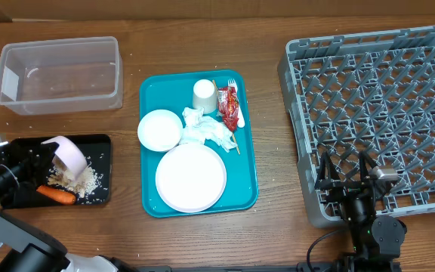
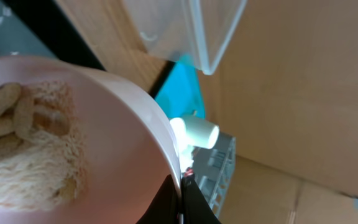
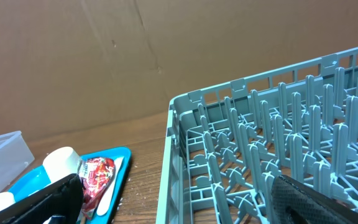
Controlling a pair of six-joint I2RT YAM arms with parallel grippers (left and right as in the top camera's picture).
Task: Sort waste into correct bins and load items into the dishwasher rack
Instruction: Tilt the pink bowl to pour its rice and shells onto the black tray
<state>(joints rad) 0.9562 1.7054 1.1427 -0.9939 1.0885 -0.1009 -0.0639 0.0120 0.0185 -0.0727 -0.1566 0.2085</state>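
Over the black tray point(image 1: 97, 147) your left fingers point(image 2: 194, 208) clamp a tipped bowl point(image 1: 68, 155), scraps point(image 1: 81, 180) dumped; right fingers point(image 3: 316, 202) gape wide, rack point(image 1: 376, 83) holds nothing yet.

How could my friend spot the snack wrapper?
Find the teal tray in the middle of the table. Near its far edge, right of the white cup, lies the snack wrapper. It's the only red thing on the tray.
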